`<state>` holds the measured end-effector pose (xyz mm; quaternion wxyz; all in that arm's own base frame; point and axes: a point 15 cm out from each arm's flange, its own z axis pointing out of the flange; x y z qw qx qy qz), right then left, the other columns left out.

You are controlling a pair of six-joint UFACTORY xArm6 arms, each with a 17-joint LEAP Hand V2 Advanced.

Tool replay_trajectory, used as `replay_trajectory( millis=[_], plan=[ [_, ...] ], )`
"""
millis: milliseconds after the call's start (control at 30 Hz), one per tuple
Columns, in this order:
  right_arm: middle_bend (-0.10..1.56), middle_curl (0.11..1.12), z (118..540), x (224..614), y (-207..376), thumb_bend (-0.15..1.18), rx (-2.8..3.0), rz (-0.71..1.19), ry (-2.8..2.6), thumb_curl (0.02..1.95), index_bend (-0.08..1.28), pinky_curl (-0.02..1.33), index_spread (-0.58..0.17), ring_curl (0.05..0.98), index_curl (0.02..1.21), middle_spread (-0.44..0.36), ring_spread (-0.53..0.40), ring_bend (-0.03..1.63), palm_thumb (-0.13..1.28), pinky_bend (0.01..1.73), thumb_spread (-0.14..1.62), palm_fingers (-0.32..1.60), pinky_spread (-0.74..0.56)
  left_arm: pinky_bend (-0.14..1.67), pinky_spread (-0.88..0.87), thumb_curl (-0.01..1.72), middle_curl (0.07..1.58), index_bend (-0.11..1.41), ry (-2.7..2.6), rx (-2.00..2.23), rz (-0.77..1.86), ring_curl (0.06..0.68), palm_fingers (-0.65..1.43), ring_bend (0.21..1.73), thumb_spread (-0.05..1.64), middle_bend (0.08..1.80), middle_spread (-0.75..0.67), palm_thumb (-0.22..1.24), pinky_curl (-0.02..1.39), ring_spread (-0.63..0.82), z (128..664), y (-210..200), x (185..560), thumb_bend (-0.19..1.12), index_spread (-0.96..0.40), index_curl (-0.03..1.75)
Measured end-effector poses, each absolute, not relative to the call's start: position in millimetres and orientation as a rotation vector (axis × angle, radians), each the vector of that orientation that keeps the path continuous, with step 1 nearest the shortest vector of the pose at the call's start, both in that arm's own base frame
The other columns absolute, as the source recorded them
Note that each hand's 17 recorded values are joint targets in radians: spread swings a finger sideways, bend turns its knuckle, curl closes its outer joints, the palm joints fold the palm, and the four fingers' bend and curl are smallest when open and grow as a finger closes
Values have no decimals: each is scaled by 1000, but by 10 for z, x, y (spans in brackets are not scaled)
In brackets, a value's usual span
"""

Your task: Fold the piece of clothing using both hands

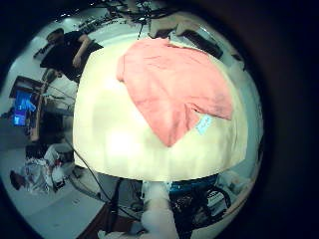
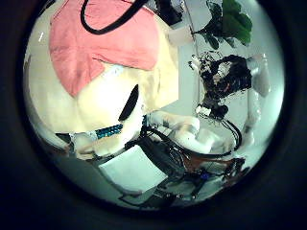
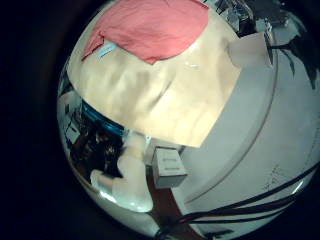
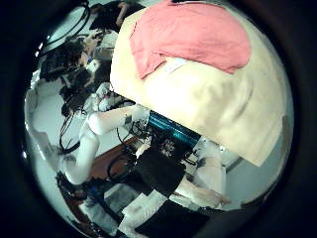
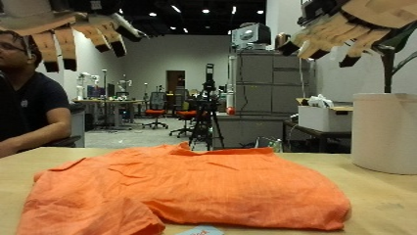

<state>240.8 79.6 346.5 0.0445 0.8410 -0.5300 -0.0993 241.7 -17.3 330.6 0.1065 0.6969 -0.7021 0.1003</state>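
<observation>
My left hand (image 5: 71, 34) and my right hand (image 5: 352, 29) hang high above the table, one over each side of the garment, fingers straight and holding nothing. The left little finger side palm view shows the whole garment (image 1: 174, 90) far below on the table (image 1: 110, 129). It also shows in the left thumb side palm view (image 2: 96, 43), the right little finger side palm view (image 3: 150, 30) and the right thumb side palm view (image 4: 193, 35).
A tall white cylinder (image 5: 385, 132) stands on the table under my right hand. A white box (image 5: 319, 116) sits behind it. The left thumb side palm view shows another hand (image 2: 225, 77) out past the table's edge.
</observation>
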Motion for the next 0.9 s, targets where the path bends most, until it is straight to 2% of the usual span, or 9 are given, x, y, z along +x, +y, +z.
replay_trajectory(
  millis=[267, 400, 500, 567, 633, 667, 700, 767, 900],
  plan=[
    [187, 296, 3435, 2433, 715, -5, 2536, -313, -1657, 224, 215, 256, -288, 231, 392, 97, 257, 199, 328, 186, 1241, 332, 399, 198, 370, 325, 391, 167, -2140, 2003, 117, 194, 401, 346, 1027, 318, -43, 362, 213, 365, 2871, -300, 2516, -23, -68, 402],
    [188, 297, 3499, 2447, 692, -3, 2522, -309, -1675, 223, 209, 251, -268, 235, 392, 109, 266, 212, 369, 185, 1274, 350, 402, 272, 309, 319, 372, 123, -2285, 1914, -140, 214, 341, 420, 1023, 226, 20, 336, 243, 334, 2531, -353, 2588, -34, -26, 369],
    [189, 298, 3609, 2505, 703, 0, 2537, -288, -1683, 224, 199, 248, -260, 237, 390, 42, 261, 219, 405, 186, 1303, 363, 404, 344, 298, 313, 332, 118, -2339, 1854, -199, 241, 299, 539, 1014, 164, 201, 311, 267, 304, 2349, -373, 2651, -34, -10, 339],
    [188, 298, 3628, 2538, 705, -3, 2531, -295, -1682, 223, 197, 248, -258, 237, 389, 31, 260, 219, 410, 188, 1308, 364, 405, 330, 306, 309, 345, 130, -2366, 1814, -225, 244, 274, 542, 996, 221, 125, 289, 270, 368, 2275, -354, 2648, -38, -5, 328],
    [186, 297, 3620, 2521, 667, -6, 2499, -328, -1685, 220, 200, 247, -252, 238, 392, 9, 258, 219, 420, 186, 1321, 367, 406, 323, 232, 308, 353, 116, -2379, 1797, -273, 249, 302, 589, 979, 253, 67, 276, 267, 294, 2194, -288, 2608, -36, -9, 308],
    [185, 297, 3629, 2526, 656, -6, 2492, -335, -1689, 218, 199, 246, -250, 237, 392, 3, 258, 218, 424, 188, 1325, 368, 408, 344, 215, 308, 353, 154, -2388, 1788, -298, 226, 239, 516, 967, 249, 42, 271, 276, 323, 2154, -253, 2589, -36, -14, 312],
    [185, 296, 3659, 2533, 641, -6, 2480, -346, -1690, 218, 198, 246, -249, 237, 392, -1, 257, 218, 428, 190, 1330, 369, 408, 353, 200, 309, 365, 159, -2400, 1781, -329, 238, 231, 510, 960, 259, 27, 268, 286, 328, 2106, -203, 2577, -34, -20, 314],
    [185, 295, 3690, 2512, 627, -11, 2466, -363, -1686, 213, 199, 246, -247, 237, 394, 52, 256, 219, 425, 186, 1339, 367, 408, 329, 223, 306, 365, 163, -2421, 1769, -371, 226, 205, 500, 944, 256, 43, 256, 282, 358, 1991, -130, 2587, -36, -27, 316],
    [188, 296, 3712, 2506, 583, -13, 2449, -361, -1688, 207, 199, 241, -246, 238, 394, 92, 256, 221, 419, 184, 1344, 363, 405, 306, 331, 307, 362, 175, -2420, 1718, -426, 220, 88, 457, 922, 212, 89, 238, 284, 356, 1717, -91, 2598, -36, -12, 322]
  ],
)
